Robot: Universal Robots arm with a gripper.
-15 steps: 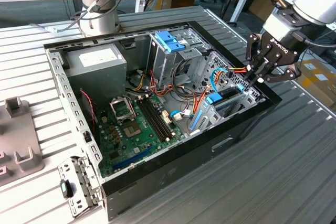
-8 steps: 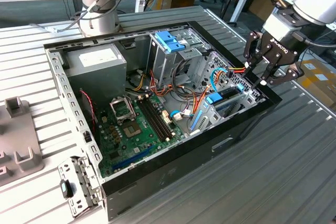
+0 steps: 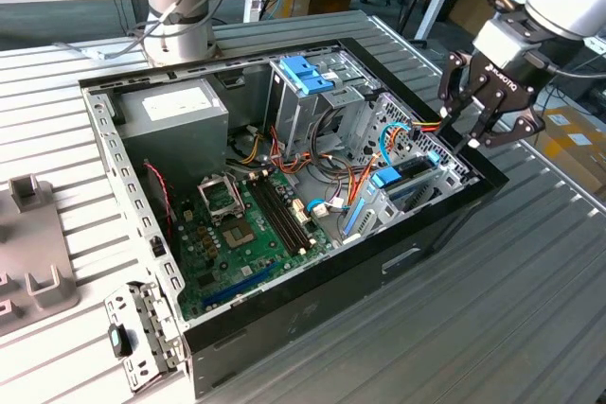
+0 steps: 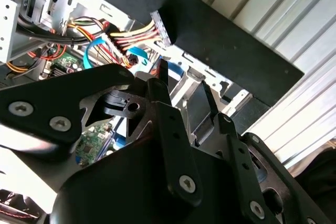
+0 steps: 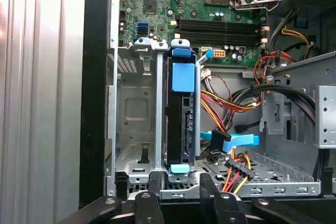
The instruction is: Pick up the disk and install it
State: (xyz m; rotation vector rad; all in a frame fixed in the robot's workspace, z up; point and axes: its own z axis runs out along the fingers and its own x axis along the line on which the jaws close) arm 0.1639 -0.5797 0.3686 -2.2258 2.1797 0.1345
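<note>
Hand: black multi-link hand (image 3: 471,118) hangs over the corner of the open computer case at the exterior view's right; fingers spread apart, nothing between them.
Hand, close views: dark finger links (image 4: 173,145) fill the foreground in the second wrist view; two pairs of fingertips (image 5: 152,184) show in the first wrist view, just short of the drive bay's metal lip.
Disk: dark flat drive with blue rails and a blue tab (image 5: 181,114) stands on edge in a slot of the metal drive bay inside the case; in the exterior view its blue tab end (image 3: 386,178) shows below the hand, near the case wall.
Contact: hand and disk apart; the hand is above and just outside the bay.
Drive bay: grey sheet-metal frame (image 5: 131,124); the slot beside the disk, toward the case wall, holds no drive.
Case: black tower (image 3: 312,314) lying on its side, side panel off, on a ribbed metal surface (image 3: 492,319).
Motherboard: green board (image 3: 241,234) on the case floor, with socket and memory slots visible.
Cabling: bundles of red, yellow and orange wires (image 5: 226,103) plus a light blue cable (image 5: 239,141) run just beside the disk.
Drive cage: tall metal cage topped by a blue handle (image 3: 308,73), toward the back of the case, well apart from the hand.
Power supply: grey box (image 3: 175,115) in the far corner.
</note>
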